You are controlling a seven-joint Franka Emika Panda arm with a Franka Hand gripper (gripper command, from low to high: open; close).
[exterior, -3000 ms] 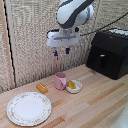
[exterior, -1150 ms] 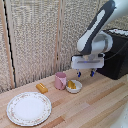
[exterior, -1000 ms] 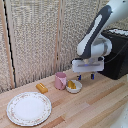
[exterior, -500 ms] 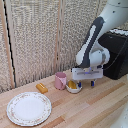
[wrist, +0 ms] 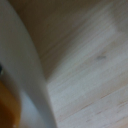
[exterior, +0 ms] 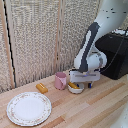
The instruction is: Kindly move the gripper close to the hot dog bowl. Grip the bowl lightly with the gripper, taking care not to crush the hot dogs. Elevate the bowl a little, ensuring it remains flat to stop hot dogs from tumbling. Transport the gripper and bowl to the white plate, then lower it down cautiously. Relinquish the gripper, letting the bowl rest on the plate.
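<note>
The hot dog bowl (exterior: 75, 88) is a small white bowl holding orange-yellow hot dogs (exterior: 74, 85). It stands on the wooden table just to the exterior view's right of a pink cup (exterior: 60, 80). My gripper (exterior: 83, 85) is low over the bowl's right rim, its dark fingers (exterior: 90, 84) apart and down at bowl height. The white plate (exterior: 28, 108) lies bare at the front left. The blurred wrist view shows the bowl's white rim (wrist: 31, 75) very close and a bit of orange food (wrist: 7, 107).
A single orange-brown food piece (exterior: 42, 88) lies left of the pink cup. A black box (exterior: 116, 55) stands at the back right, behind the arm. A slatted blind wall runs along the back.
The arm has come down from high above the table and moved right, then lowered further until the gripper sits at the bowl. The cup and plate have not moved.
</note>
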